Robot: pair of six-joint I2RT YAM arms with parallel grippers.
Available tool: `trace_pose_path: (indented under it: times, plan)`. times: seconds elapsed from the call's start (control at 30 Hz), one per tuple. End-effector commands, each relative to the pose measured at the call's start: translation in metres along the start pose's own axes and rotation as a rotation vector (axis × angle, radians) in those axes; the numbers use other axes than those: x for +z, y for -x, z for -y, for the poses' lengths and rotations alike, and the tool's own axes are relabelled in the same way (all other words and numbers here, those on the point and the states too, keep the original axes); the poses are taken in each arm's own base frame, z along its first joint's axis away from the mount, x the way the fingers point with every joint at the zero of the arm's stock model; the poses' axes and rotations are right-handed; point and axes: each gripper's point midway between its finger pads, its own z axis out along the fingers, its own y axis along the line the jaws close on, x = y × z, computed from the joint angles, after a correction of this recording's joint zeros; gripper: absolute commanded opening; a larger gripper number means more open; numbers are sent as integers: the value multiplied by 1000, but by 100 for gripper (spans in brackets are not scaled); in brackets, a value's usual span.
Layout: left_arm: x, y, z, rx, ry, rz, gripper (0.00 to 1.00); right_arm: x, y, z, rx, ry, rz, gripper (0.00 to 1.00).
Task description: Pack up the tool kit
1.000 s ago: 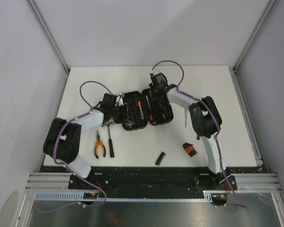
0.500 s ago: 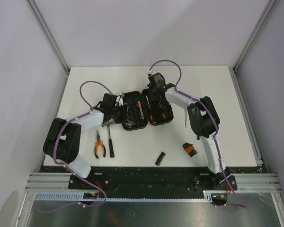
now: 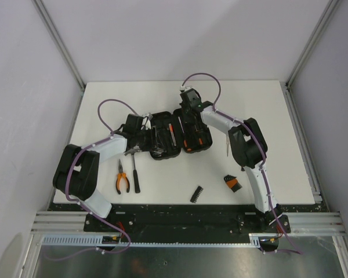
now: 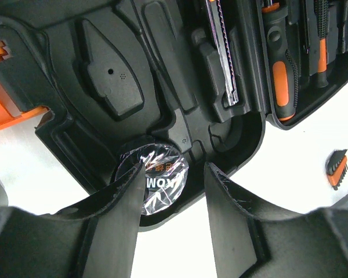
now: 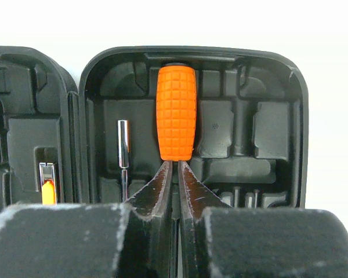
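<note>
Right claw [image 5: 175,167] pinches the driver [image 5: 176,113] by its thin shank, grippy handle just ahead; likely light, stiff. Left claw [image 4: 174,167] spread.

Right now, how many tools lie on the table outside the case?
5: pliers and hammer by the left arm; black bit strip at the front; orange-black bit holder and slim metal tool by the right arm. Arms may hide more.

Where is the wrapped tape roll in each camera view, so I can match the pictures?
Top external: tape roll at the near-left corner of the open case.
Left wrist: low centre, partly behind a finger of the left gripper.
Right wrist: not in it; the right gripper holds an orange-handled tool.
Shared landmark: the open case, in all three.
</note>
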Motion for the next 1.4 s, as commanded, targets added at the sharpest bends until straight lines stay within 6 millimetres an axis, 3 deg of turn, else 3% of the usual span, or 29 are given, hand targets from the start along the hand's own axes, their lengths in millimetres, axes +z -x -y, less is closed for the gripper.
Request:
trace_pose_path:
  times: [0.0, 0.6, 0.83, 1.0, 1.17, 1.37]
  plan:
    - [3, -21, -11, -18, 57, -68, 51, 23, -152, 11, -58, -35, -444, 10]
    - [0, -18, -8, -8, 48, -58, 51, -9, -188, 8, -52, -94, -586, 10]
    - [-12, -6, 3, 23, 17, -9, 54, -18, -204, 8, -26, -109, -618, 9]
    - [-31, 24, 28, 68, -43, 80, 61, -12, -196, 6, -6, -104, -610, 9]
    - [-49, 70, 56, 98, -82, 192, 64, -8, -183, 0, 37, -59, -571, 10]
    - [-39, 126, 82, 66, -116, 252, 57, -21, -150, -19, 96, 61, -396, 9]
